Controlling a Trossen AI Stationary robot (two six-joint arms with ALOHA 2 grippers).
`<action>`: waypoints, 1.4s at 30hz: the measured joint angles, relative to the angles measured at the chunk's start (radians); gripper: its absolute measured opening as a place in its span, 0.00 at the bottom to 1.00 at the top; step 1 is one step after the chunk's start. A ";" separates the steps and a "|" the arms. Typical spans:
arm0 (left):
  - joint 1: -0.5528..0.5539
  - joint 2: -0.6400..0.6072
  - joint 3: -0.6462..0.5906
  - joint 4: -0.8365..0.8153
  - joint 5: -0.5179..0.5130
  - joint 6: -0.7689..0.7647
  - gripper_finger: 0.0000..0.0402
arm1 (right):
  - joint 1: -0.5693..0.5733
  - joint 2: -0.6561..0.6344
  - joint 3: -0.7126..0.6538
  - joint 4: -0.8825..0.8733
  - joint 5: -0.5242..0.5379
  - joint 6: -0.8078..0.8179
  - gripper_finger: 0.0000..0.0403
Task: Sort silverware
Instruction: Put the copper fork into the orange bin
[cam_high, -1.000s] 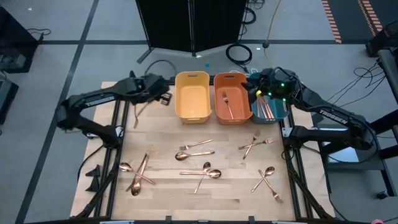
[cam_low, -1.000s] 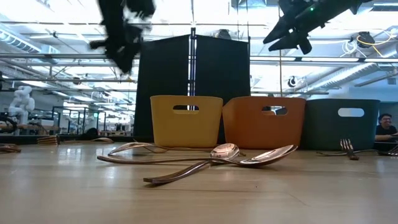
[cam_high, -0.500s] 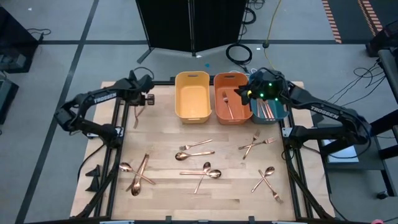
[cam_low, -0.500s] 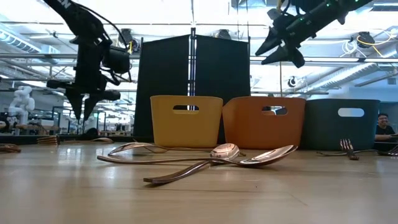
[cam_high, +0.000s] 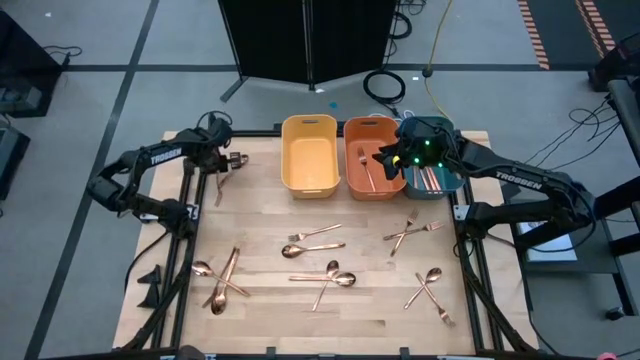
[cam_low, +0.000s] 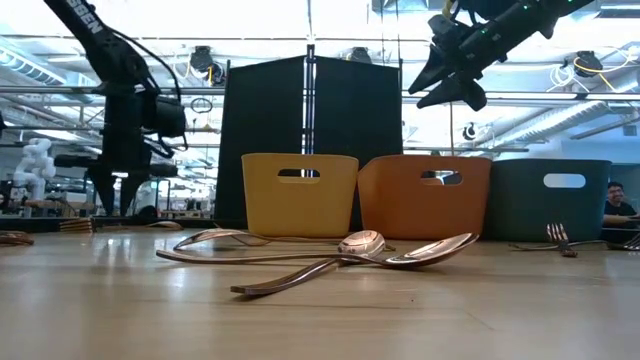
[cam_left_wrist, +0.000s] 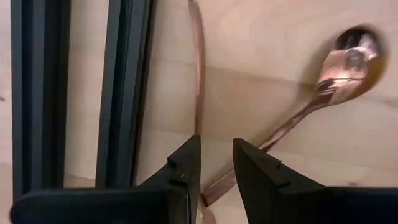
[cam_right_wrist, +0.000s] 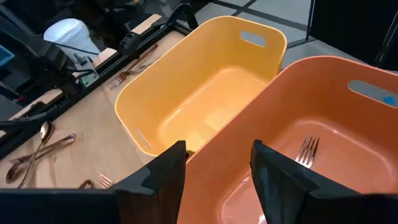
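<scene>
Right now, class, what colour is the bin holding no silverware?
Yellow: the empty bin, leftmost of three; clearest in the high view.

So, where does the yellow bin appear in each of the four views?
High view: the yellow bin is at the table's far edge, leftmost of the three bins.
Low view: the yellow bin is at centre-left, behind the crossed spoons.
Left wrist view: not in it.
Right wrist view: the yellow bin fills the upper middle and is empty.
Shared landmark: the orange bin touching its side.
</scene>
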 joint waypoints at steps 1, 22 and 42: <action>0.003 0.000 -0.005 0.000 -0.011 0.000 0.23 | 0.000 0.000 0.000 0.000 0.000 -0.001 0.42; 0.045 0.034 -0.118 0.149 -0.028 0.002 0.23 | 0.000 0.000 0.000 0.002 0.008 -0.020 0.42; 0.046 0.036 -0.119 0.164 0.014 0.068 0.21 | 0.000 0.000 0.000 0.009 0.008 0.008 0.42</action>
